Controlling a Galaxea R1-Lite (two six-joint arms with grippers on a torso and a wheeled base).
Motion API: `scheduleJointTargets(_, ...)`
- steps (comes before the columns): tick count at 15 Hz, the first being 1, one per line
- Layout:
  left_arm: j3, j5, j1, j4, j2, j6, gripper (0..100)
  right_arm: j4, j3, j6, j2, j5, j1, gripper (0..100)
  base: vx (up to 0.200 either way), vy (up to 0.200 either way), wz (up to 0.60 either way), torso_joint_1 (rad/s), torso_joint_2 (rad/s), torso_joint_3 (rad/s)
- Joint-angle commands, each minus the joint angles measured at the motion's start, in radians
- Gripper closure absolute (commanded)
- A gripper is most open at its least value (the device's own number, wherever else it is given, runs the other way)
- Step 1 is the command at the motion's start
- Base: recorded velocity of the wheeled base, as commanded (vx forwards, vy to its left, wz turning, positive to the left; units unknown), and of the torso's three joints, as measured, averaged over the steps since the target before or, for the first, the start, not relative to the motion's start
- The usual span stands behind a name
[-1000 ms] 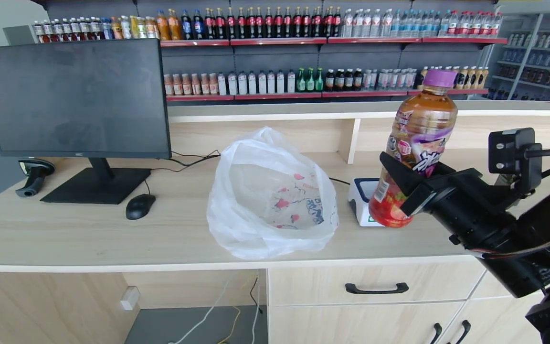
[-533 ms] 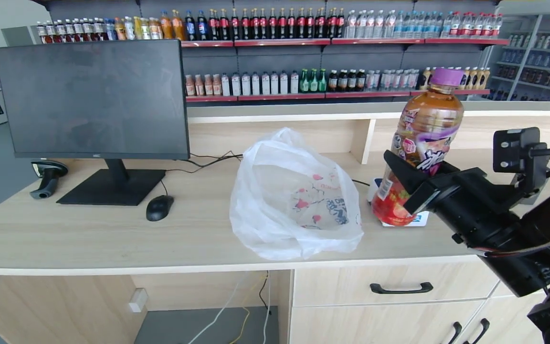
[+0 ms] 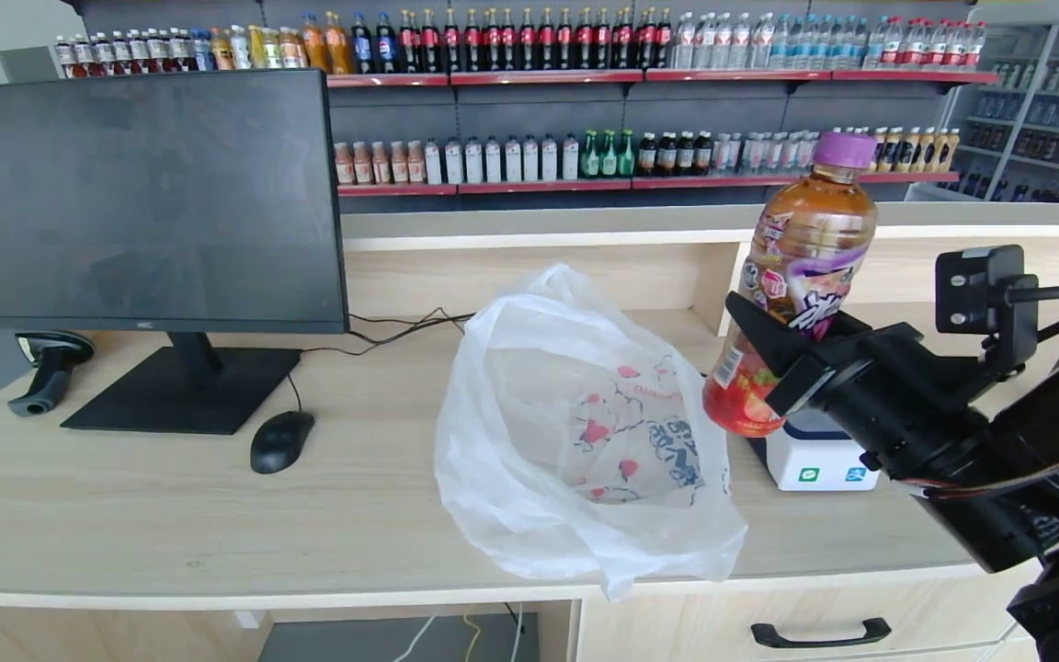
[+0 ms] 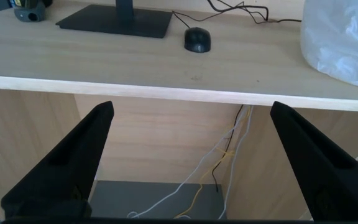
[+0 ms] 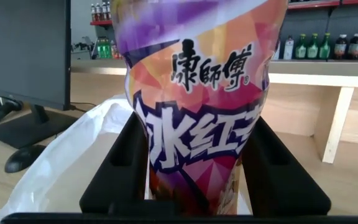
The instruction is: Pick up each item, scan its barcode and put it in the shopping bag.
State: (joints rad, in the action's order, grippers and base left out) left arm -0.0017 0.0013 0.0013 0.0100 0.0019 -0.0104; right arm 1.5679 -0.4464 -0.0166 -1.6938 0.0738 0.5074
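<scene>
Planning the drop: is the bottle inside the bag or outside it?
Outside. The bottle is clamped in the right jaws, held in the air by the white scanner, beside the bag.

Head camera looks forward and down over the counter (image 3: pixel 125 515), shopping bag (image 3: pixel 575 441) at 12 o'clock. Left wrist camera faces the counter edge from low; right wrist camera sits tight behind the bottle (image 5: pixel 204 106). All share the shopping bag.

My right gripper (image 3: pixel 791 348) is clamped around the purple-capped bottle (image 3: pixel 810 234), holding it roughly upright above the white scanner (image 3: pixel 819 460), seemingly clear of it. The shopping bag (image 3: pixel 575 432) sits just beside on the counter (image 3: pixel 171 524).
</scene>
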Motion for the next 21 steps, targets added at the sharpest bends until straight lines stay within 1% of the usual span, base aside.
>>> scheduleJointTargets(1, 0.000, 0.000, 0.000, -0.001, 0.000, 0.000, 0, 0.003, -0.011, 0.000, -0.013, 0.000, 0.005, 100, 0.000, 0.000, 0.00, 0.000, 0.00, 0.000)
scheduleJointTargets(4, 0.000, 0.000, 0.000, -0.001, 0.000, 0.000, 0, 0.003, -0.040, 0.000, -0.030, -0.002, 0.005, 100, 0.000, 0.000, 0.00, 0.000, 0.00, 0.000)
scheduleJointTargets(10, 0.000, 0.000, 0.000, -0.001, 0.000, -0.002, 0, 0.003, -0.054, -0.003, -0.032, -0.002, 0.005, 100, 0.000, 0.000, 0.60, -0.002, 0.00, 0.002)
scheduleJointTargets(15, 0.000, 0.000, 0.000, -0.001, 0.000, -0.002, 0, 0.003, -0.052, -0.003, -0.040, -0.002, 0.003, 100, 0.000, 0.000, 0.00, 0.000, 0.00, 0.000)
scheduleJointTargets(21, 0.000, 0.000, 0.000, -0.001, 0.000, -0.002, 0, 0.003, -0.094, -0.005, -0.125, -0.002, 0.003, 100, 0.000, 0.000, 0.00, 0.000, 0.00, 0.000)
